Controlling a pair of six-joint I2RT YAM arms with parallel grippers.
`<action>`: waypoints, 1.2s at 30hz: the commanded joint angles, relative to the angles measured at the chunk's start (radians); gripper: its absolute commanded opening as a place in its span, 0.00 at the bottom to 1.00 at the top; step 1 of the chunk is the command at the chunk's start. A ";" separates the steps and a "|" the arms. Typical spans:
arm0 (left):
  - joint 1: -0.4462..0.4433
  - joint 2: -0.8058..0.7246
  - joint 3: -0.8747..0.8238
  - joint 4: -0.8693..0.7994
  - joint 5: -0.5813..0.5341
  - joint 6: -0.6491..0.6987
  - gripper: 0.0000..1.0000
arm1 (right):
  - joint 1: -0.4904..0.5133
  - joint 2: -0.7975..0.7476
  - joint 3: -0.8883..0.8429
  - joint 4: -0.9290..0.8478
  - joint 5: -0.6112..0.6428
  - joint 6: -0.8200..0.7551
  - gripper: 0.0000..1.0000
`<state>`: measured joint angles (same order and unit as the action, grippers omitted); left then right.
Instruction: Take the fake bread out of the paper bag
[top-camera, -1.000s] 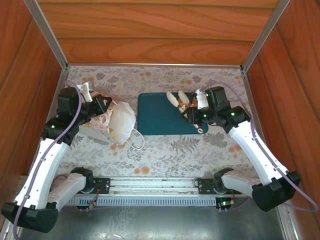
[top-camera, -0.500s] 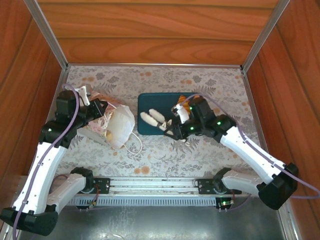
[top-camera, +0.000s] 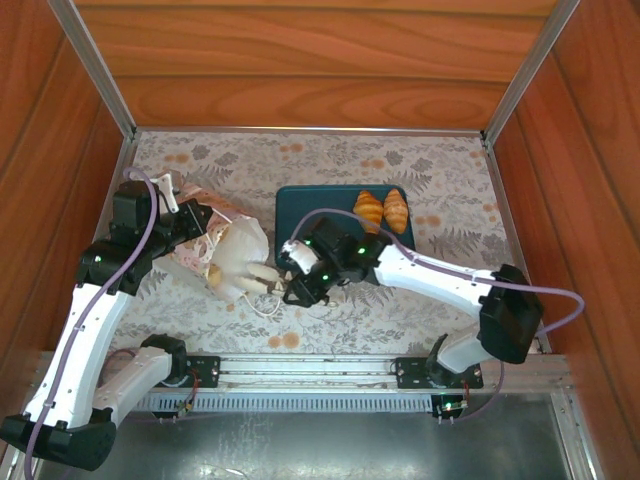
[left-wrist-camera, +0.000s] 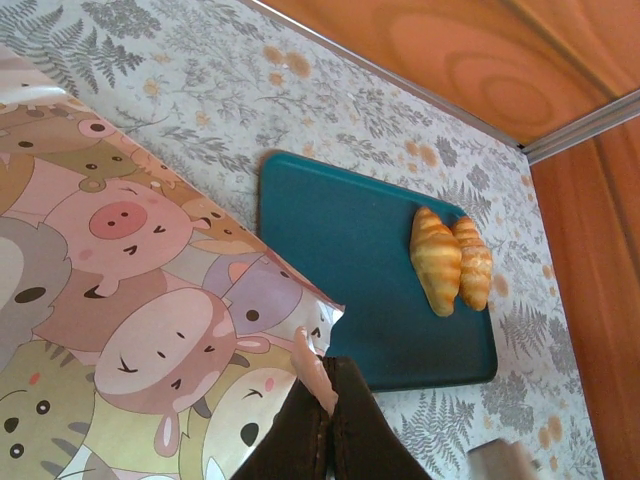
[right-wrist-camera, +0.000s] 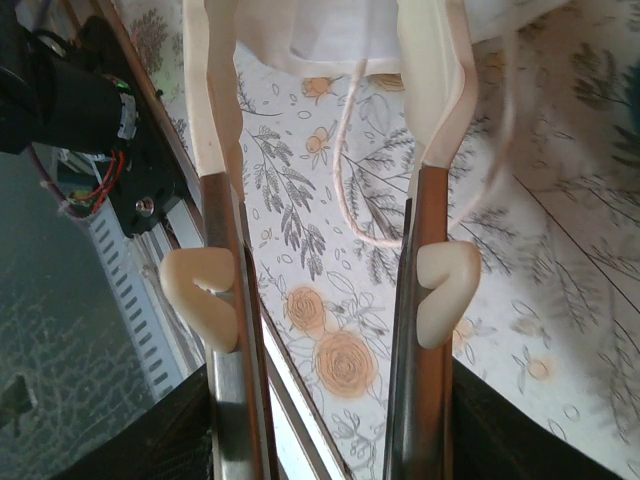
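Nearest, the right gripper (top-camera: 292, 294) hangs with jaws half apart and empty at the mouth of the paper bag (top-camera: 238, 255), seemingly lined up to reach inside. Just beyond, the left gripper (left-wrist-camera: 328, 400) pinches the bag's patterned side, steadying it. Farther right, two croissants (top-camera: 382, 209) lie on the teal tray (top-camera: 305, 225).
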<state>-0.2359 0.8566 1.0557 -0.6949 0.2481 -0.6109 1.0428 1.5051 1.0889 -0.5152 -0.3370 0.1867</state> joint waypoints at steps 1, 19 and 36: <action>0.003 0.002 0.033 -0.012 -0.019 -0.016 0.00 | 0.032 0.049 0.063 0.047 0.055 -0.017 0.53; 0.003 0.014 0.046 -0.011 0.006 -0.018 0.00 | 0.062 0.283 0.250 -0.020 0.119 -0.146 0.61; 0.003 0.007 0.046 -0.011 0.013 -0.016 0.00 | 0.063 0.426 0.384 -0.058 0.142 -0.145 0.58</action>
<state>-0.2359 0.8722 1.0744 -0.6979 0.2592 -0.6254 1.0946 1.9285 1.4361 -0.5537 -0.2199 0.0357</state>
